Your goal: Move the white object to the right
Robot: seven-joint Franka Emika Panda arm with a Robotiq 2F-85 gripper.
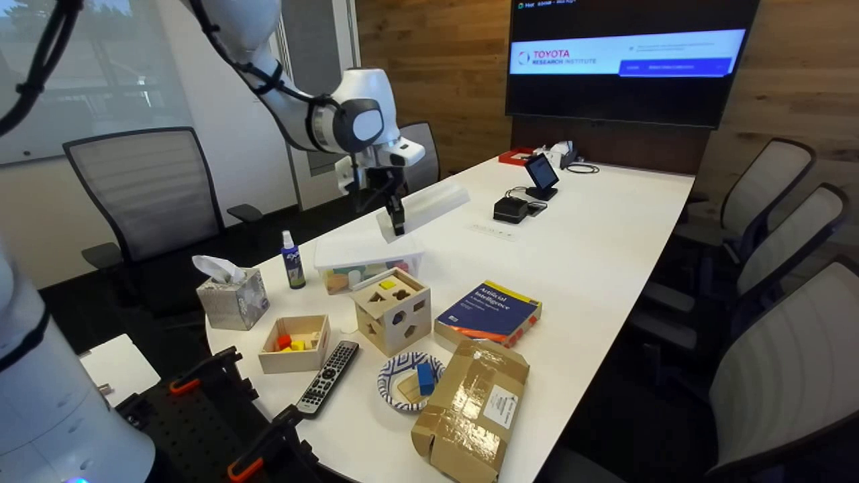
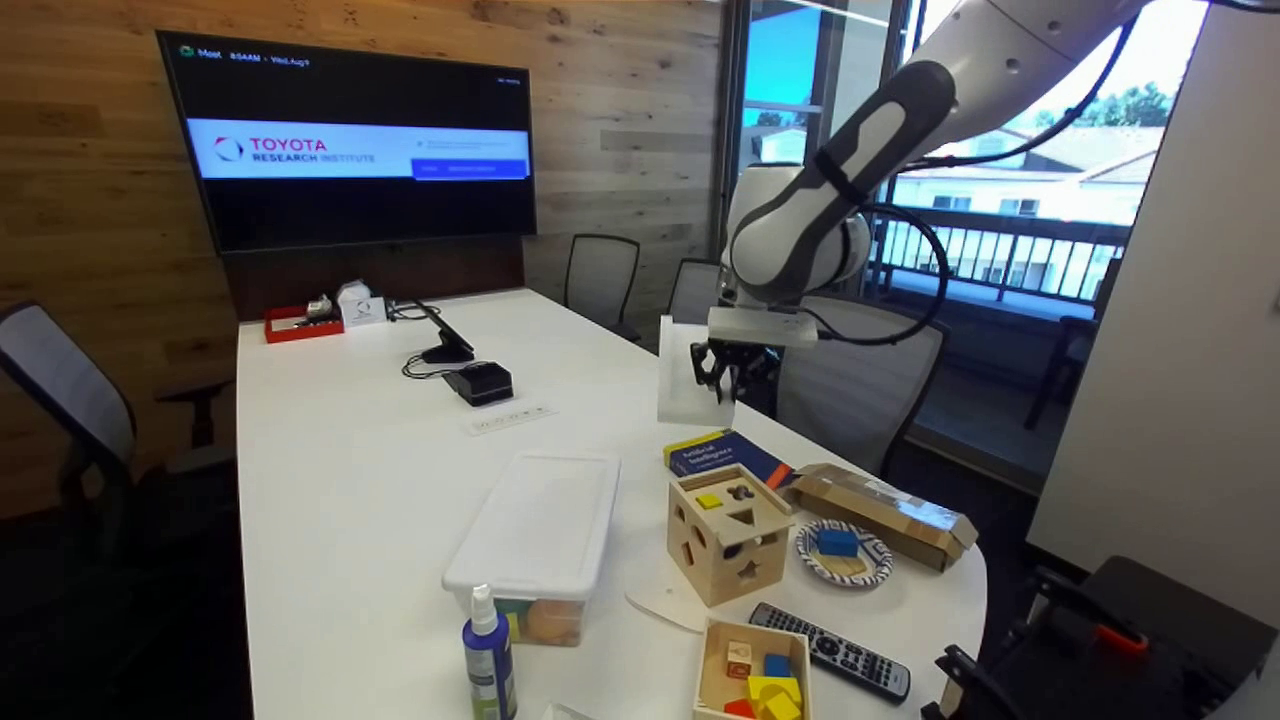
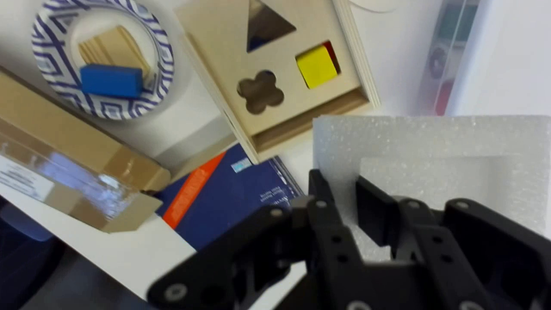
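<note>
A white-and-gray robot arm (image 2: pixel 880 135) reaches outward and bends downward, its black claw (image 3: pixel 338 183) pointing down, fingers (image 3: pixel 319 187) clamped close together.

The arm (image 2: pixel 1000 60) is white and rounded, in an exterior view with dark grey covers (image 2: pixel 925 88) at upper right and a looping black cable (image 2: pixel 943 275). In an exterior view, a grey cap (image 1: pixel 345 125) has a pale oval face (image 1: pixel 368 125); the white base (image 1: pixel 60 396) at lower left wears a black band (image 1: pixel 27 344), a blue light (image 1: pixel 77 480) at its foot. In the wrist view the gripper (image 3: pixel 340 185) is black, with round grey screw heads (image 3: pixel 175 292).
</note>
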